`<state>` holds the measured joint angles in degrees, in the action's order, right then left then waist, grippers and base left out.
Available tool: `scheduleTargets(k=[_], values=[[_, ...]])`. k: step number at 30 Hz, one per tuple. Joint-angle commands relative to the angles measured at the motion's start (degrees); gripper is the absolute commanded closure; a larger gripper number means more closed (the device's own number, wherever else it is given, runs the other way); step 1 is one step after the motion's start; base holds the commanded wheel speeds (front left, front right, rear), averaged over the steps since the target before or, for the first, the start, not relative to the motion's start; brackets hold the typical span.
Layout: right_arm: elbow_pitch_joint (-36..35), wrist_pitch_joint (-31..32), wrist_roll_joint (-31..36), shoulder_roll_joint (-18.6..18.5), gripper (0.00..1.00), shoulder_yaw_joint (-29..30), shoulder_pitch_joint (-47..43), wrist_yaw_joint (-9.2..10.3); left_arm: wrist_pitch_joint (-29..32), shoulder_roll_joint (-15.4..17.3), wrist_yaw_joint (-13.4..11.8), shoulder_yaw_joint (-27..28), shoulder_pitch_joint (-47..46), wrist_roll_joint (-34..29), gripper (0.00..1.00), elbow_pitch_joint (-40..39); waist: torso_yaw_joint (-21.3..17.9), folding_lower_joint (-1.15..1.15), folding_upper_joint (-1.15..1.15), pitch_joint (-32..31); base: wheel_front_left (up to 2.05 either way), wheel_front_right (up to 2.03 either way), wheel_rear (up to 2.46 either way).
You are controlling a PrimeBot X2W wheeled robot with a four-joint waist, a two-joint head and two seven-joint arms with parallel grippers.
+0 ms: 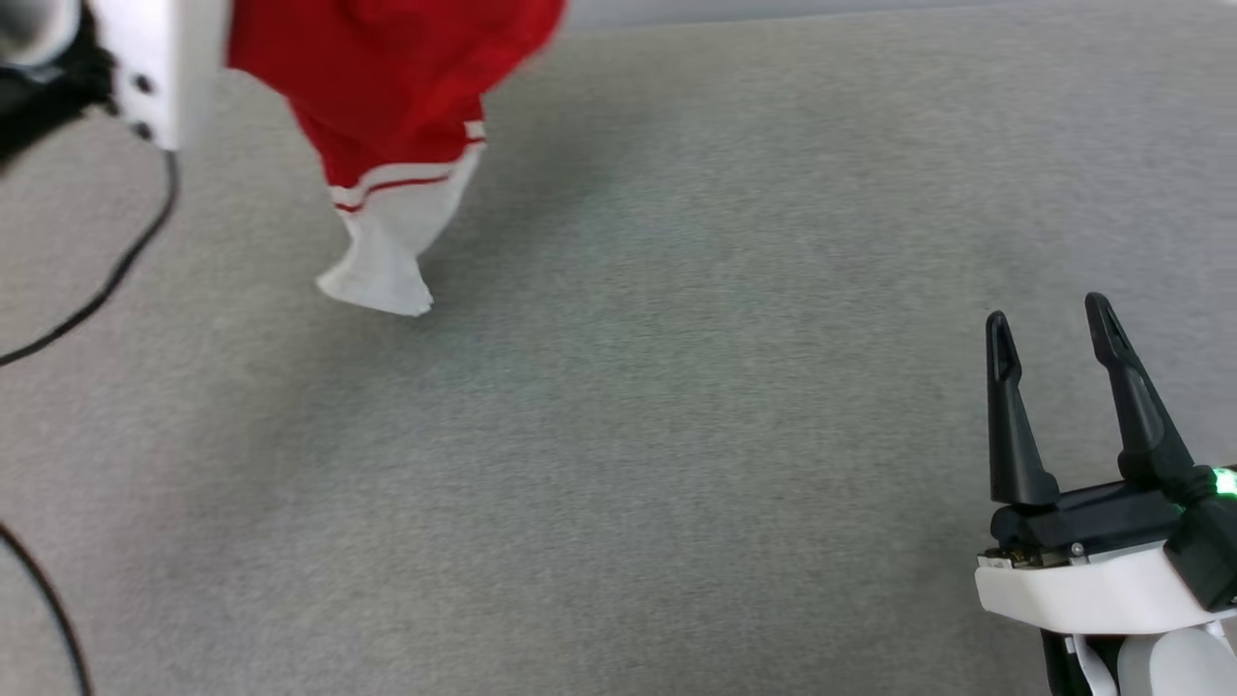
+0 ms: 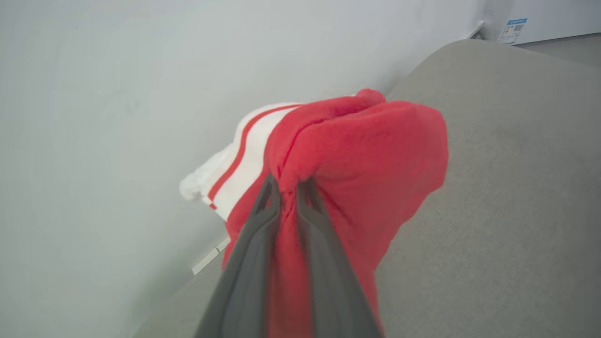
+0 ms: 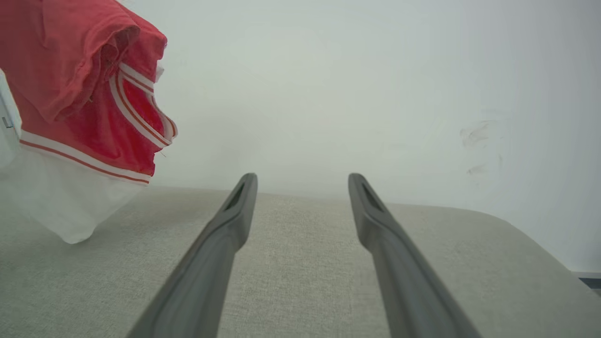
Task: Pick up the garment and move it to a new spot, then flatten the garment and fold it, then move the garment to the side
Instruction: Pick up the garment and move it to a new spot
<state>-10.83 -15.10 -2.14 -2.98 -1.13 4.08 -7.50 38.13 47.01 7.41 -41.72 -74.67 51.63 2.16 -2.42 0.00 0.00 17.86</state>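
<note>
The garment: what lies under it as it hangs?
Grey surface. The garment hides the patch right beneath; whether its white sleeve touches down is unclear.

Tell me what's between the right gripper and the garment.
Bare grey fabric surface, seen in the head view, separates the right gripper from the garment.

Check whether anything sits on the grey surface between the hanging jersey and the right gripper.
Nothing visible does. The garment hangs from the shut left gripper; the grey surface between it and the open right gripper is bare. A black cable runs along the left edge, outside that path.
</note>
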Motion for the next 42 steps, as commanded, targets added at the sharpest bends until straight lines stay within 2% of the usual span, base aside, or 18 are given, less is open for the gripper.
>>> scheduleTargets(k=[1,7,13,17,25,33,34,35,39,42], values=[[0.29,-0.1,-0.66,0.18,0.0,-0.14,-0.81,0.02,-1.14,-1.95,0.01,-0.64,0.27,0.63,1.0,-1.27,-3.29,0.0,0.0,-1.21,0.0,0.0,0.0],[0.72,-0.1,-1.35,0.16,0.0,-0.05,-1.19,0.02,-3.05,-5.14,0.0,-5.5,3.94,-0.15,1.0,-4.85,-7.5,0.0,0.0,-1.81,0.0,0.0,0.0],[0.97,-0.11,-1.64,0.17,0.0,0.15,-1.7,0.02,-4.67,-9.09,0.0,-11.05,8.99,0.26,1.0,-5.07,-9.15,0.0,0.0,-1.45,0.0,0.0,0.0],[1.27,-0.11,-1.8,0.17,0.0,-0.05,-1.34,0.02,-6.05,-12.91,0.0,-16.86,13.24,-0.46,1.0,-1.91,-9.68,0.0,0.0,-0.75,0.0,0.0,0.0],[2.1,-0.1,-2.07,0.17,0.0,-0.02,-0.7,0.02,-10.17,-19.67,0.01,-28.76,21.45,0.65,1.0,9.29,-10.02,0.0,0.0,0.98,0.0,0.0,0.0],[2.97,-0.1,-1.88,0.16,0.0,-0.01,-1.03,0.02,-13.02,-25.3,0.03,-31.83,26.15,0.36,1.0,14.58,-9.12,0.0,0.0,0.77,0.0,0.0,0.0],[3.12,-0.11,-1.78,0.16,0.0,-0.04,-1.17,0.02,-14.2,-25.66,0.02,-31.77,25.53,-0.33,0.65,15.05,-8.93,0.0,0.0,0.44,0.0,0.0,0.0],[3.28,-0.1,-1.66,0.16,0.0,-0.07,-1.34,0.02,-15.82,-25.96,0.02,-31.67,24.68,-1.2,0.0,15.53,-8.72,0.0,0.0,0.03,0.0,0.0,0.0],[3.93,-0.1,-1.18,0.15,0.0,0.12,-2.47,0.02,-23.86,-27.56,0.0,-29.81,23.36,-1.73,0.0,16.56,-7.62,0.0,0.0,-2.36,0.0,0.0,0.0],[4.35,-0.11,-0.65,0.15,0.0,0.19,-3.54,0.02,-30.46,-28.45,-1.43,-27.78,23.33,-3.51,0.0,16.71,-6.55,0.0,0.0,-4.44,0.0,0.0,0.0]])
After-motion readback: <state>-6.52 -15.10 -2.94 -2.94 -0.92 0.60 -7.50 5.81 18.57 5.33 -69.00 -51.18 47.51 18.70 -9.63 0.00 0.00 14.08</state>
